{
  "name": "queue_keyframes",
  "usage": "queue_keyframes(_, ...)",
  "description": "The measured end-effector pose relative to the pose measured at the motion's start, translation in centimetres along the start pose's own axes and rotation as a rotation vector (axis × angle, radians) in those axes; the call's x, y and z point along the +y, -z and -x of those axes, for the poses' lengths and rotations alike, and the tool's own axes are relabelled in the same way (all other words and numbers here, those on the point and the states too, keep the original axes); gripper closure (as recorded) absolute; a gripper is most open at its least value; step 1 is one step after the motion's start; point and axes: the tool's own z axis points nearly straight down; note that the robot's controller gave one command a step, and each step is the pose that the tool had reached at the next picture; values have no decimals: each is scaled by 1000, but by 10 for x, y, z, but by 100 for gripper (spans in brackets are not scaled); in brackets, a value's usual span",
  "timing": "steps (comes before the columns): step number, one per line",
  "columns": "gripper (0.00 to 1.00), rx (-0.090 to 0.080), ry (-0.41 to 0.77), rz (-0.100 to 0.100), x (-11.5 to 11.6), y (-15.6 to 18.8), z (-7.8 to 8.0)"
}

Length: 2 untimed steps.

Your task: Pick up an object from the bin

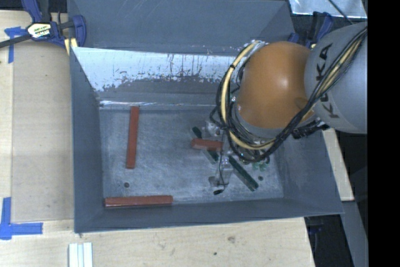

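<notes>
Gripper (220,179) low over the right floor of the bin (84,153), between a short red-brown stick (206,144) and a dark green stick (245,174). Open or closed: cannot tell; the arm's orange cover (275,87) hides much.

Short red-brown block (205,144), flat on the floor of the bin (87,134), right of centre, long side running left to right, right end hidden. Dark green stick (245,174) just below and right of it, slanting from upper left to lower right, partly covered. Left stick (132,137), long and red-brown, flat, well apart, running nearly front to back with a slight tilt. Front stick (138,201), same colour and length, flat along the front wall, left of centre. Tiny dark speck (127,184) between those two.
</notes>
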Motion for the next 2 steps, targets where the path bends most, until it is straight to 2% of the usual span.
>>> queue_keyframes(1, 0, -4, 83, -2, -61, -108, 53)
queue_keyframes(2, 100, -10, 82, 0, -59, -104, 54)
